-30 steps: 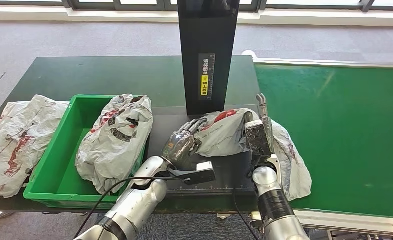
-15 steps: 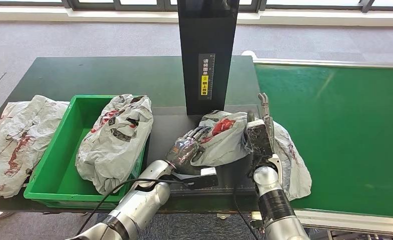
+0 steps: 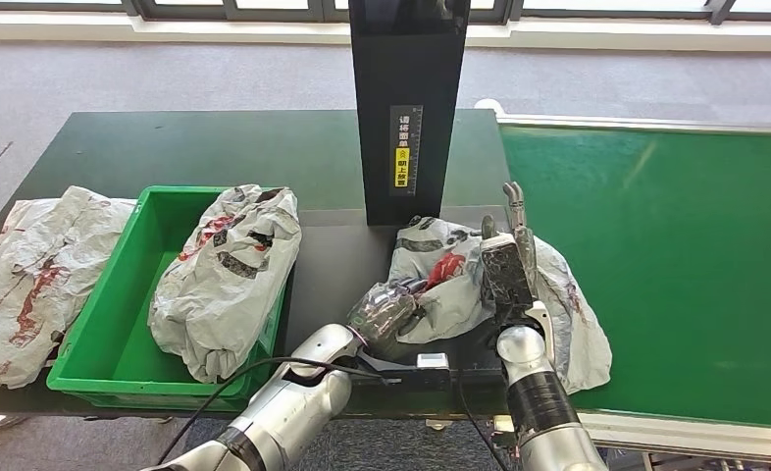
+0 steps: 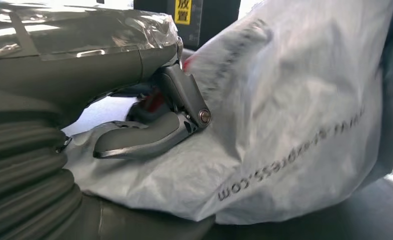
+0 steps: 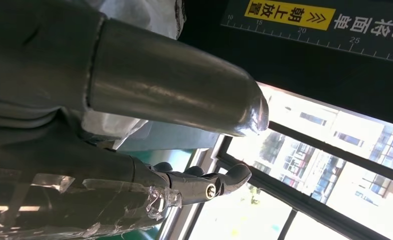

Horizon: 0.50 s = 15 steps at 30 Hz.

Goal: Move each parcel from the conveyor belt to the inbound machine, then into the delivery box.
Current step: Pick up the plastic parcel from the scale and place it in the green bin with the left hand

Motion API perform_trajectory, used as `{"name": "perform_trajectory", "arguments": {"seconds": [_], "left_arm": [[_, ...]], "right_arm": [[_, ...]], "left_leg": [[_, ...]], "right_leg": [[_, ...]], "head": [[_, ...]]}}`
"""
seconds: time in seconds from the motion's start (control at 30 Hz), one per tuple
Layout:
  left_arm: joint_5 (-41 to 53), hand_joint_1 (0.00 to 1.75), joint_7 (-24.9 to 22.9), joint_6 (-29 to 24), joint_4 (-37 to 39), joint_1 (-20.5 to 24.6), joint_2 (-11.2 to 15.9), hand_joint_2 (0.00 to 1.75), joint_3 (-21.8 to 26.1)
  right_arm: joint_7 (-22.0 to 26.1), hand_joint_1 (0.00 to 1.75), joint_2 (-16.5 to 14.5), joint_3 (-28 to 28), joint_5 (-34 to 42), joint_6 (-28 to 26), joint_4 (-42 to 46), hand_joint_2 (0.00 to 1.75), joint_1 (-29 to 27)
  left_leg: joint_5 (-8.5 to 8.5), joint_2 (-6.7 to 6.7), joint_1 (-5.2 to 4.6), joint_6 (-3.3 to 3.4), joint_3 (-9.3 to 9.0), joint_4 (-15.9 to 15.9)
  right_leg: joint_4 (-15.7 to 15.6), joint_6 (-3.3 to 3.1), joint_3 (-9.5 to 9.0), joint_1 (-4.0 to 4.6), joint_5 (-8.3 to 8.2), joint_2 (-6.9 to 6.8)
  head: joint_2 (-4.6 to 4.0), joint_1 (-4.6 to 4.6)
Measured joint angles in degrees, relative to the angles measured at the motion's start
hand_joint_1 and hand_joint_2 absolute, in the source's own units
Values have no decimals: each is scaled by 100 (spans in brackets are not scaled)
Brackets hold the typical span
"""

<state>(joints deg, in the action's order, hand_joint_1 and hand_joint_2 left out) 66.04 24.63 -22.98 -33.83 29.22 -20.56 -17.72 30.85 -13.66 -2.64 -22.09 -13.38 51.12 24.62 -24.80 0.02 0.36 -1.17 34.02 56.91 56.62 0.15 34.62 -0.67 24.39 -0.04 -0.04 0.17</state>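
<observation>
A crumpled grey-white parcel [image 3: 438,280] with red print lies on the dark platform of the inbound machine [image 3: 334,257], under its black column [image 3: 407,108]. My left hand [image 3: 385,311] grips the parcel's near left edge. In the left wrist view the thumb [image 4: 144,141] and a finger [image 4: 183,95] pinch a fold of the parcel [image 4: 294,125]. My right hand [image 3: 507,263] stands against the parcel's right part, fingers straight and pointing away from me, holding nothing. In the right wrist view its fingers [image 5: 204,186] are spread straight. Another parcel lies on the belt edge.
A green delivery box [image 3: 107,334] stands at the left with another parcel [image 3: 227,270] draped over its right rim. A fourth parcel [image 3: 28,275] lies on the table left of the box. The green conveyor belt [image 3: 666,255] stretches to the right.
My left hand has drawn toward me and to the right with the parcel's edge, turning the bag so its red print faces up. The right hand has barely moved.
</observation>
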Motion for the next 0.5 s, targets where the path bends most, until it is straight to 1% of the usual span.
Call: {"name": "perform_trajectory", "arguments": {"seconds": [0.13,0.27,0.4,0.5], "left_arm": [[-341,175,254,-323,-97,-20,-31,175,-40],[-594,175,474,-512,-314,-79,-40,175,-40],[-761,175,614,-698,-568,-175,-39,175,-35],[-866,175,675,-1022,-796,-274,-38,175,10]], "right_arm": [[5,0,0,10,-26,-9,0,0,1],[17,0,0,68,-35,-20,-1,0,5],[64,0,0,84,-28,-37,-21,0,29],[114,0,0,100,7,-83,-39,0,54]], "left_leg": [[0,0,0,0,0,0],[0,0,0,0,0,-1],[0,0,1,0,1,-1],[0,0,1,0,1,-1]], "right_leg": [[0,0,0,2,0,0],[1,0,0,2,0,0],[1,0,0,2,0,1],[1,0,0,2,0,1]], "head": [[0,0],[1,0],[1,0],[-1,0]]}}
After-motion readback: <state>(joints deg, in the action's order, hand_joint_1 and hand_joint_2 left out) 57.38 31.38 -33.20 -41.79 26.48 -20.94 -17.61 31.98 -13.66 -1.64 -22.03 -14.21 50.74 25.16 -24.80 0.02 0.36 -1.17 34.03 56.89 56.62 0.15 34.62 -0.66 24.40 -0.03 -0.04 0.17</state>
